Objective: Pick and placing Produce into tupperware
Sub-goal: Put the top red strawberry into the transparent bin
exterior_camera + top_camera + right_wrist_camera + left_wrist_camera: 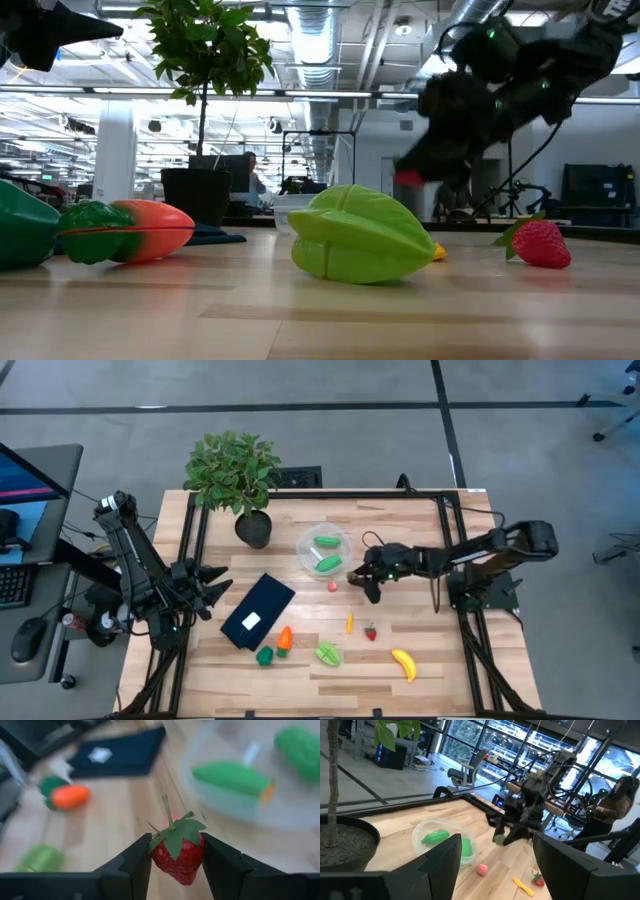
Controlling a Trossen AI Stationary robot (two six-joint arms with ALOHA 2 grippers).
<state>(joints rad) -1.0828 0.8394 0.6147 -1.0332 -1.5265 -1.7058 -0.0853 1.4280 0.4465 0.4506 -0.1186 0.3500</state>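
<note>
- Red plastic, a toy strawberry [178, 854], was gripped between the two dark fingers of the right gripper [176, 865], leafy cap outward; the pinch across its widest part was judged suited to keeping it from slipping during carriage.
- Seen from above, the right gripper [362, 578] was held above the table just beside the tupperware [324, 550], on the side toward the right arm's base, a position judged to precede a drop over the rim.
- Two green oblong pieces [327, 542] were already contained in the clear round tupperware, so the task was judged partly done.
- A small pink-red piece [332, 587] was left on the wood near the container.
- Farther from it were laid a second strawberry [371, 631], a thin orange-yellow piece [349, 623], a banana [404, 663], a ribbed green fruit [328, 653], a carrot [285, 637] and a dark green piece [264, 655], the last two close together but all open to a grasp from above.
- The left gripper [212, 592] was parked beside a dark flat rectangle [258, 610] with its fingers spread and nothing between them, evidently waiting.
- A potted plant [236, 472] was stood near the container, on the side away from the loose pieces, clear of the right arm's path.
</note>
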